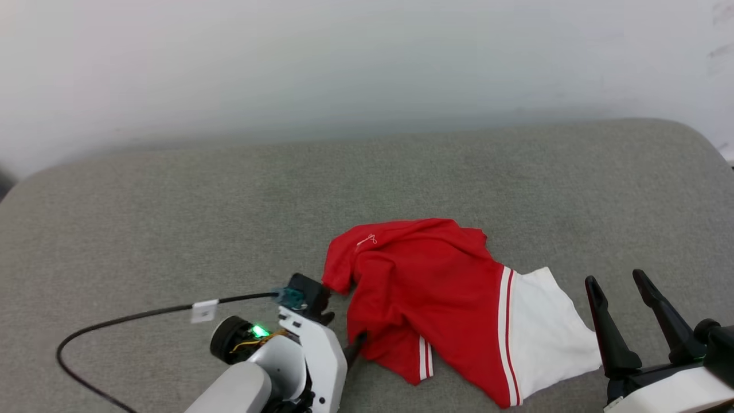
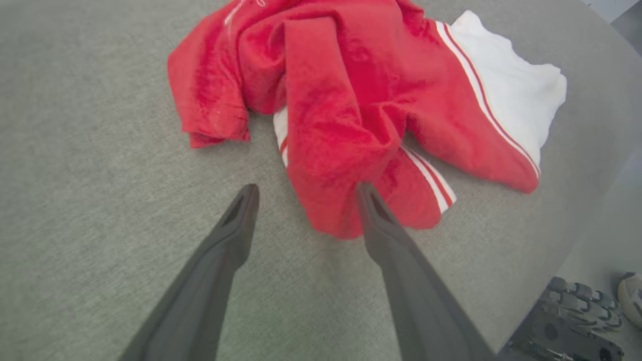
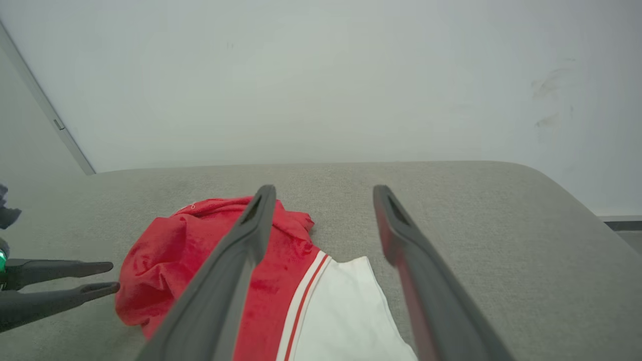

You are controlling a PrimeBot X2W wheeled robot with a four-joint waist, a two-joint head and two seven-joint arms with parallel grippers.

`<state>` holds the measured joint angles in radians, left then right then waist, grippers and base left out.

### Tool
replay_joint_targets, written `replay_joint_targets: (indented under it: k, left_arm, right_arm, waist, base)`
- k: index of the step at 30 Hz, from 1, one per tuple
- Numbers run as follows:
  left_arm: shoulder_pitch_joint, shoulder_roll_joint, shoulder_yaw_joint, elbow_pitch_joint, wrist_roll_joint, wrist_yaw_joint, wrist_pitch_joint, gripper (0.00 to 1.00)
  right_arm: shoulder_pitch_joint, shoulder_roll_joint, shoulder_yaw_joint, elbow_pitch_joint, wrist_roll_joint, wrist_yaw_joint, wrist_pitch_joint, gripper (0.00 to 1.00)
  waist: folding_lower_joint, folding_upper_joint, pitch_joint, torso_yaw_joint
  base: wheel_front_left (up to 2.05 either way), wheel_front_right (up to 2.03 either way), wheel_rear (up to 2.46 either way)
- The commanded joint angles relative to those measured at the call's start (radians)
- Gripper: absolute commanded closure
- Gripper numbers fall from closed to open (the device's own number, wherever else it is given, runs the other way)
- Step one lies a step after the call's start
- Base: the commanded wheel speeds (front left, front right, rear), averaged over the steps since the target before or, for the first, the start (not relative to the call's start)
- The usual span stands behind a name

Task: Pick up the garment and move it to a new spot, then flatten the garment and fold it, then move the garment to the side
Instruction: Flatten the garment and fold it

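Red garment (image 1: 424, 287) is seen crumpled on the grey pad (image 1: 172, 201), on its near part, right of centre. One white sleeve (image 1: 545, 327) is spread to the right; the other is mostly buried, with only its striped trim (image 1: 424, 358) seen. No lettering can be made out. Left gripper (image 2: 307, 193) is held spread at the garment's near-left edge, with a fold lying partly between the fingers; contact cannot be judged. In head view its fingers are mostly hidden behind the wrist. Right gripper (image 1: 615, 278) is held spread and empty, just right of the sleeve, its base cut off.
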<state>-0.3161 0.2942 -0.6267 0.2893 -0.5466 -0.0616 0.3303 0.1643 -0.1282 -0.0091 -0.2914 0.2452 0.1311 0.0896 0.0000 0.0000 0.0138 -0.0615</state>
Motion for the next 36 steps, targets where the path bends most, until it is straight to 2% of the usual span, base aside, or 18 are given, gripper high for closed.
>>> replay_joint_targets:
  k: [1,5,15,16,17,18,19,23,29,32,36]
  left_arm:
    - [-0.019,-0.005,-0.012,0.012,-0.010,-0.012,0.022,0.00]
    - [-0.082,0.005,-0.059,0.074,-0.016,-0.043,0.107,0.00]
    - [-0.153,-0.001,-0.179,0.227,-0.040,-0.065,0.299,0.00]
    - [-0.148,-0.002,-0.193,0.235,-0.051,-0.067,0.316,0.26]
    - [-0.142,-0.003,-0.204,0.239,-0.069,-0.068,0.333,0.60]
    - [-0.135,-0.004,-0.211,0.236,-0.085,-0.069,0.339,0.74]
    - [-0.128,-0.005,-0.216,0.229,-0.101,-0.070,0.336,1.00]
    - [-0.125,0.029,-0.203,0.175,-0.141,-0.071,0.284,1.00]
    - [-0.147,0.119,-0.161,0.042,-0.111,-0.055,0.205,1.00]
    - [-0.152,0.182,-0.163,-0.049,-0.071,-0.043,0.208,1.00]
    - [-0.147,0.291,-0.141,-0.172,-0.023,0.001,0.234,1.00]
  right_arm:
    - [-0.004,0.003,0.000,-0.010,-0.003,-0.001,0.006,0.00]
    - [-0.023,0.012,0.009,-0.030,-0.003,-0.001,0.009,0.00]
    - [-0.060,0.014,0.018,-0.049,-0.019,-0.001,-0.010,0.00]
    - [-0.064,0.015,0.017,-0.047,-0.020,-0.001,-0.013,0.00]
    - [-0.068,0.015,0.018,-0.045,-0.023,-0.001,-0.017,0.00]
    - [-0.072,0.015,0.018,-0.043,-0.024,-0.001,-0.019,0.00]
    - [-0.075,0.016,0.018,-0.042,-0.023,-0.001,-0.021,0.00]
    - [-0.073,0.015,0.016,-0.036,-0.031,-0.001,-0.018,0.00]
    - [-0.052,0.009,0.003,-0.039,-0.025,-0.001,-0.002,0.00]
    - [-0.041,0.008,-0.003,-0.044,-0.022,-0.001,0.010,0.00]
    - [-0.036,0.009,-0.015,-0.046,-0.016,-0.001,0.024,0.00]
  waist:
    - [0.0000,0.0000,0.023,-0.017]
    - [0.0000,0.0000,0.070,-0.044]
    - [0.0000,0.0000,0.165,-0.091]
    - [0.0000,0.0000,0.166,-0.093]
    - [0.0000,0.0000,0.166,-0.095]
    - [0.0000,0.0000,0.165,-0.097]
    - [0.0000,0.0000,0.161,-0.096]
    - [0.0000,0.0000,0.139,-0.076]
    - [0.0000,0.0000,0.097,-0.003]
    - [0.0000,0.0000,0.082,0.046]
    - [0.0000,0.0000,0.064,0.093]
  base:
    - [0.00,0.00,0.00]
    - [0.00,0.00,0.00]
    - [0.00,0.00,0.00]
    - [0.00,0.00,0.00]
    - [0.00,0.00,0.00]
    - [0.00,0.00,0.00]
    - [0.00,0.00,0.00]
    - [0.00,0.00,0.00]
    - [0.00,0.00,0.00]
    - [0.00,0.00,0.00]
    - [0.00,0.00,0.00]
